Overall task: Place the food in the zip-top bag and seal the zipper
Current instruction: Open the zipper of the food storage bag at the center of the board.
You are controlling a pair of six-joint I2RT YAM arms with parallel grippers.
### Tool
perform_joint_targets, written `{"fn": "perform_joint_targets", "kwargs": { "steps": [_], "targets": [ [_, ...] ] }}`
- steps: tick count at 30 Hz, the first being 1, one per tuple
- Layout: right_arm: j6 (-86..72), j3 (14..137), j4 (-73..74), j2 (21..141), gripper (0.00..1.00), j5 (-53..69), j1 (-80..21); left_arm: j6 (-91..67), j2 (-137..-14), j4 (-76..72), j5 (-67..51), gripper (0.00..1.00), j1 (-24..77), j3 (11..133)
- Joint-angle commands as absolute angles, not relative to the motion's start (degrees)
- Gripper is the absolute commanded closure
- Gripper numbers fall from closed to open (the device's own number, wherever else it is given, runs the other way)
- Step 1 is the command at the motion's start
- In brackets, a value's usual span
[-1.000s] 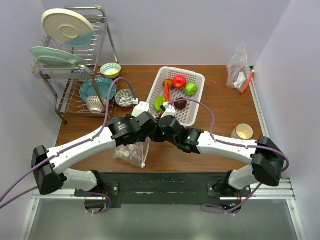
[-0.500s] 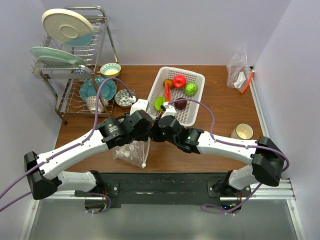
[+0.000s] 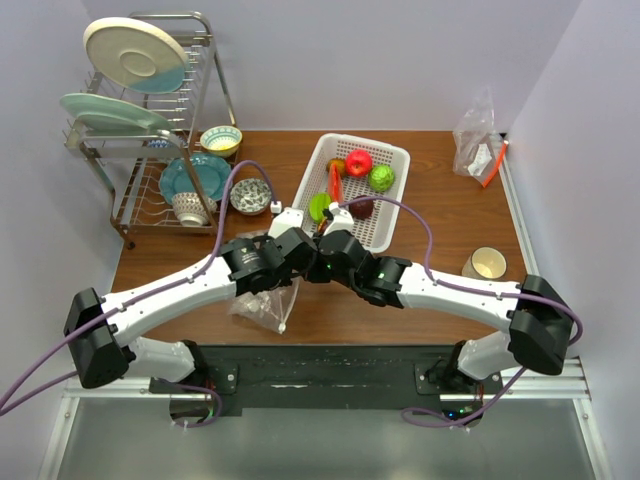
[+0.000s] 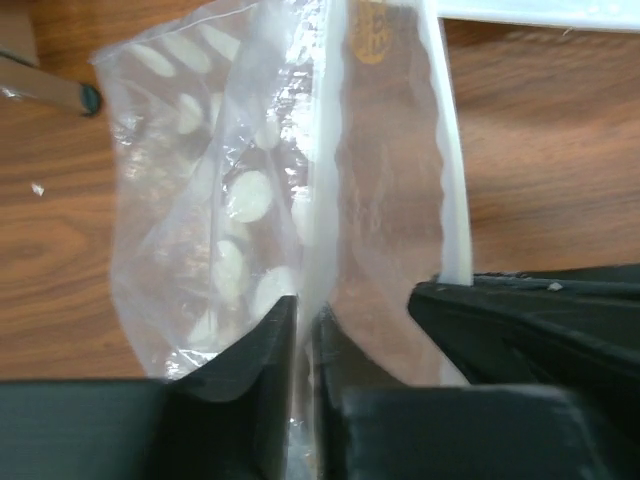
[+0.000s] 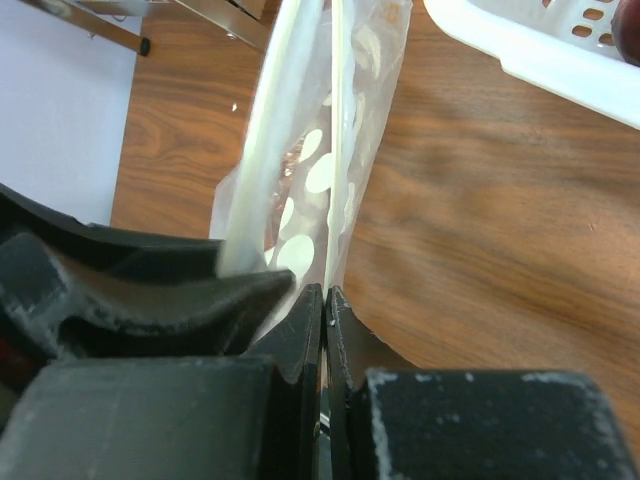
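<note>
Both arms reach inward and meet mid-frame in the top view, just below the white basket [image 3: 401,190]. The left jaws are clenched on the zip-top bag [image 4: 220,200] film. The right jaws pinch its mouth edge beside the zipper [image 5: 270,130]. The bag sags below the wrists, centre-left, over the tabletop [image 3: 450,225]. The red apple [image 3: 358,162], green ball [image 3: 381,178] and carrot [image 3: 335,185] lie in the basket.

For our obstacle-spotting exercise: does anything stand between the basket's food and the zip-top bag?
Only the left gripper and right gripper, both shut on the zip-top bag, sit between it and the white basket holding the food. Nothing else does.
</note>
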State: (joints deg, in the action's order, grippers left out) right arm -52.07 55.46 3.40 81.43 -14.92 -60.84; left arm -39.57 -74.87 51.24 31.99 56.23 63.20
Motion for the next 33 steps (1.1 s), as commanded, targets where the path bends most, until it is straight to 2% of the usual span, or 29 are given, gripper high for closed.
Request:
{"fn": "perform_joint_targets", "kwargs": {
  "steps": [1,2,7,14,20,25,30,33],
  "targets": [
    [-52.6,56.4,3.7,79.5,1.0,-16.8,-60.9,-39.5,-73.9,52.5,35.9,0.95,56.2,64.9],
    [-52.6,56.5,4.0,79.8,1.0,-17.0,-60.8,-39.1,-74.0,53.6,35.7,1.0,56.1,65.6],
    [-52.6,56.3,6.6,82.4,1.0,-17.1,-60.6,-40.0,-76.5,61.8,36.6,1.0,57.0,72.8],
    [-52.5,52.5,5.5,82.5,1.0,-16.2,-58.7,-41.8,-78.4,75.4,44.7,1.0,56.8,77.3],
    [-50.5,51.0,4.6,83.6,0.98,-14.2,-57.6,-40.3,-77.6,74.5,44.0,1.0,55.4,75.1],
    [-46.8,52.9,5.2,82.8,0.86,-12.6,-57.2,-37.1,-75.4,68.7,43.1,1.0,53.2,71.6],
    [-42.1,54.4,8.3,81.1,0.81,-13.7,-56.9,-33.5,-73.8,64.7,44.3,1.0,49.7,67.6],
    [-39.5,54.7,6.4,79.6,0.69,-10.7,-56.9,-31.1,-72.7,61.7,43.0,1.0,49.4,67.5]
  ]
}}
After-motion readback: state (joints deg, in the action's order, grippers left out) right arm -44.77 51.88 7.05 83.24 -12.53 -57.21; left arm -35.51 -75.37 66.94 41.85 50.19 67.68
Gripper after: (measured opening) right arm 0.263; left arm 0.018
